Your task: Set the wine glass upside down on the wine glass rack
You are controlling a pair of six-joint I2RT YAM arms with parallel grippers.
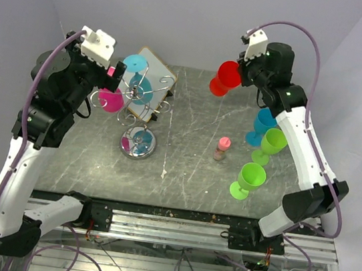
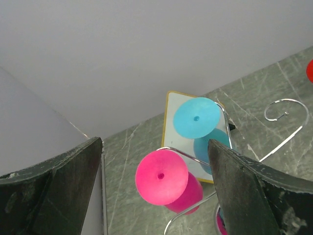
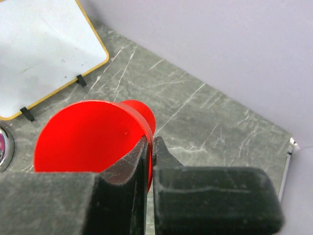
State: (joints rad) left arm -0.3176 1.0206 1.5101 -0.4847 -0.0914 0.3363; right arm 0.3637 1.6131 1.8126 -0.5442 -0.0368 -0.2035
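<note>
I find no legible text, brand, number or sign in any of my views. The white face of the wood-framed board (image 3: 44,54) carries only faint specks, not characters. Any label on the small pink-capped bottle (image 1: 222,148) is too small to read.

- Robot lab test cell.
- Left arm (image 1: 18,166) and right arm (image 1: 306,153) are bolted to an aluminium rail (image 1: 175,226) at the edge of a grey stone-look table (image 1: 189,170).
- Loose wiring (image 1: 149,266) hangs under the rail.
- Plain blank walls (image 1: 204,17) box it in.
- Bright plastic wine glasses (image 1: 251,179) stand on the table.
</note>
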